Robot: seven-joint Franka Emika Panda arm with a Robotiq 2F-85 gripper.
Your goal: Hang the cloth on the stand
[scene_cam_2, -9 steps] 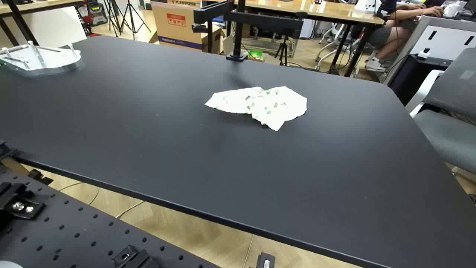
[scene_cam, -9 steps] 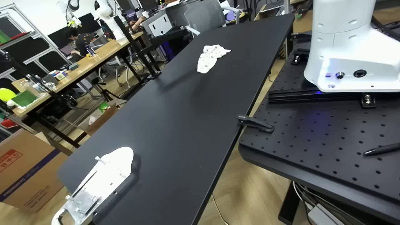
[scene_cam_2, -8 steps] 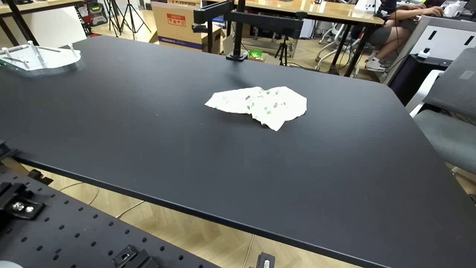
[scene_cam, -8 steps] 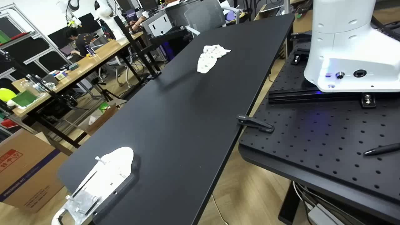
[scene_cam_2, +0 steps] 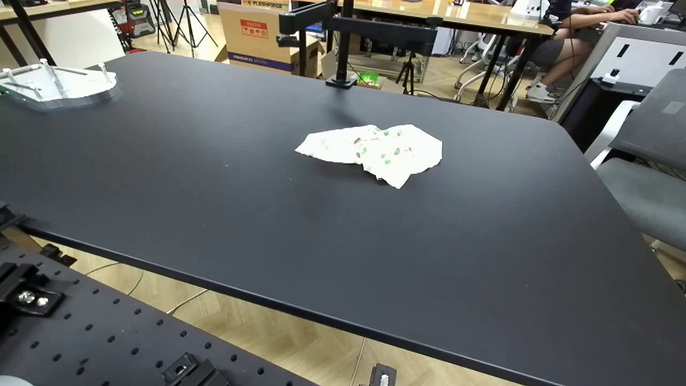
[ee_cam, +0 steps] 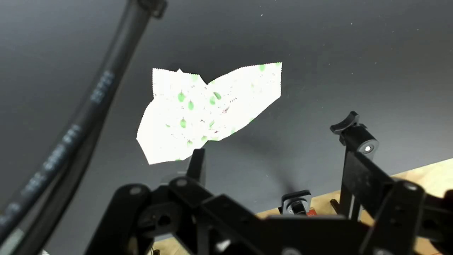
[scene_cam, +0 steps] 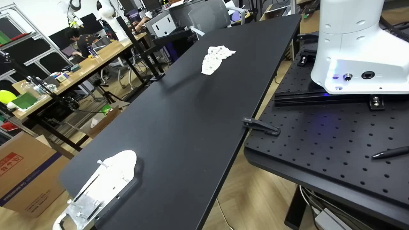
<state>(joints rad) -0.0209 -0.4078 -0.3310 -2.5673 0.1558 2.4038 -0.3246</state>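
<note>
The white cloth with green leaf marks lies crumpled on the black table, in view in the wrist view and in both exterior views. Past the cloth, at the table's far edge, rises the stand, a black post with a side arm; its arm end shows in the wrist view behind the right finger. My gripper hovers above the table, jaws wide apart and nothing between them. Its left fingertip overlaps the cloth's lower edge in the picture; no contact can be made out. Neither exterior view shows the gripper.
A white board with metal pegs lies at the opposite end of the table. A black clamp sits by the near table edge, beside the perforated base plate. A black cable crosses the wrist view's left side.
</note>
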